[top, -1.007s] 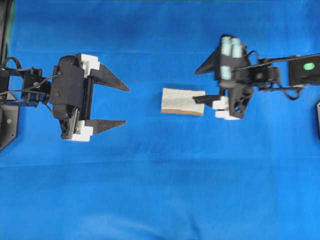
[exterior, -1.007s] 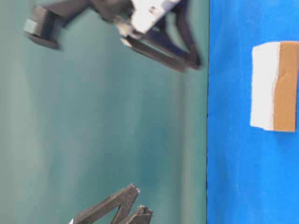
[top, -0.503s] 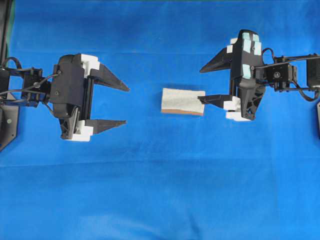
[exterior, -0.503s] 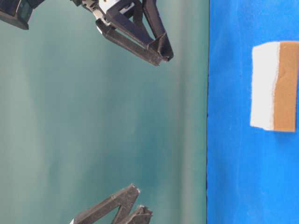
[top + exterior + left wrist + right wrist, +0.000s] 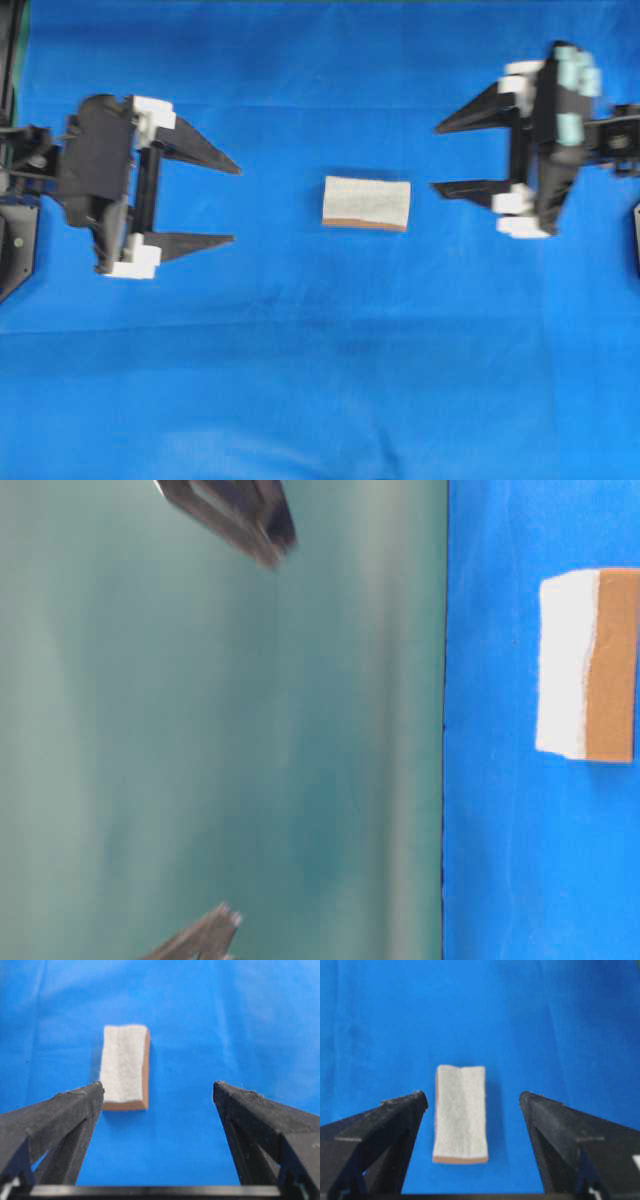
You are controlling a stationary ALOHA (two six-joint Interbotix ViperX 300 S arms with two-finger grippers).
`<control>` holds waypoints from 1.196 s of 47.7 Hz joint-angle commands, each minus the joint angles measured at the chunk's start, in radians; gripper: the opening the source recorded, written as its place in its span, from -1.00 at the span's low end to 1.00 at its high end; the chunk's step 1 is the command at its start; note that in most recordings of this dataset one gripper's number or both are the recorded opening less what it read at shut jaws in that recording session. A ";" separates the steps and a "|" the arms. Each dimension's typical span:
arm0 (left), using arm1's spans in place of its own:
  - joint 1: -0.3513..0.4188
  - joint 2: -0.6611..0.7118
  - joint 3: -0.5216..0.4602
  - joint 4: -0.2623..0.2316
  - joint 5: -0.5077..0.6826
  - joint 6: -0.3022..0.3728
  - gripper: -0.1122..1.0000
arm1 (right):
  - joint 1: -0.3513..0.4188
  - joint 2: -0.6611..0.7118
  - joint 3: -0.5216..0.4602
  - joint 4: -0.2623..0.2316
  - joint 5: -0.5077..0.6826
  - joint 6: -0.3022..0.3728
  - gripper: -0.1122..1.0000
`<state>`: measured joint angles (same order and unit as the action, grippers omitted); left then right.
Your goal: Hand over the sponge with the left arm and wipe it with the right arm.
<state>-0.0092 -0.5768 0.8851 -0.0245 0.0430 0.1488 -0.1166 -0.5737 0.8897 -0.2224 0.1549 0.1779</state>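
Since the earlier frames both arms have pulled back from the sponge (image 5: 366,203): the right gripper (image 5: 435,158), whose lower finger was at the sponge's right edge, now sits clear of it to the right, and the left gripper (image 5: 236,204) has shifted further left

Sponge: unmoved, flat on the blue tabletop (image 5: 320,380), pale speckled face up, thin orange-brown layer showing along its near edge in the overhead view. Nothing touches it

Left gripper: fingers spread wide, empty, tips pointing toward the sponge, well apart from its left end. Left wrist view: sponge (image 5: 124,1067) lies ahead of the tips, closer to the left-hand finger (image 5: 65,1110) than to the other

Right gripper: fingers spread wide, empty, tips pointing toward the sponge, near its right end but with a clear gap. Teal patches visible on the body. Right wrist view: sponge (image 5: 460,1113) lies ahead, lined up between the two fingers (image 5: 390,1120)

Table-level view: sponge (image 5: 588,664) rests on the blue cloth; only blurred finger tips of the two grippers enter at the frame edges, both off the sponge
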 commanded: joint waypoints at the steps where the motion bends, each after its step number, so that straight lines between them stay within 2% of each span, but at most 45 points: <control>1: -0.002 -0.054 0.008 -0.002 0.008 -0.002 0.79 | 0.003 -0.087 0.009 0.003 0.020 0.002 0.51; 16: -0.002 -0.288 0.083 -0.002 0.103 -0.003 0.79 | 0.011 -0.370 0.100 0.003 0.160 0.000 0.49; 30: -0.002 -0.494 0.210 -0.002 0.130 -0.018 0.78 | 0.011 -0.565 0.255 0.025 0.172 0.002 0.49; 43: -0.002 -0.657 0.333 -0.002 0.155 -0.064 0.78 | 0.011 -0.640 0.353 0.091 0.120 0.002 0.47; 57: -0.002 -0.721 0.365 -0.002 0.175 -0.067 0.77 | 0.011 -0.644 0.351 0.091 0.110 0.002 0.45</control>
<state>-0.0092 -1.3023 1.2640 -0.0245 0.2209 0.0813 -0.1074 -1.2241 1.2548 -0.1335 0.2746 0.1779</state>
